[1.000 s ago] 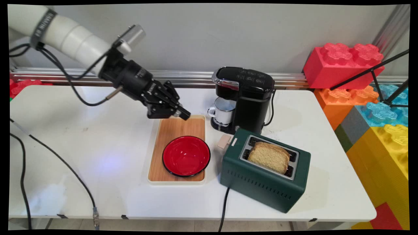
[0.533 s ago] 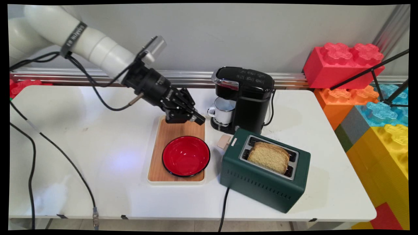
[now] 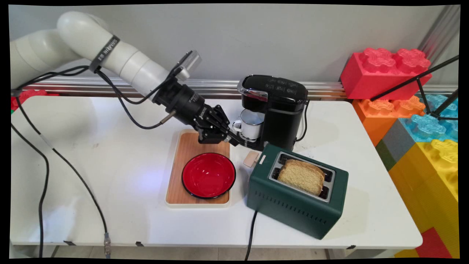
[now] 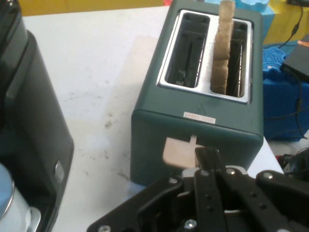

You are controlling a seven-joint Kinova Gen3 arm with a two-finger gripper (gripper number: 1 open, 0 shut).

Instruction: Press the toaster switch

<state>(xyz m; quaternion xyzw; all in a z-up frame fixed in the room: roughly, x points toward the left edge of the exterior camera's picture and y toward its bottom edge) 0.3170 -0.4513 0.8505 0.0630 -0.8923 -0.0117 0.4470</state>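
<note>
Plainly shut, end effector [image 3: 234, 139] hovers just beside toaster lever [image 4: 177, 151], holding nothing.

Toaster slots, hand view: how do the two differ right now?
In the green toaster, the left slot is empty, so its dark inside shows. The right slot holds a slice of bread that stands upright and rises above the rim. Both slots are the same long narrow shape, side by side in one silver top plate.

Hovering mid-frame: gripper [image 3: 234, 139], near beige toaster lever [image 3: 251, 159]. Sitting lower right: green toaster [image 3: 293, 200], holding bread slice [image 3: 302, 176].
</note>
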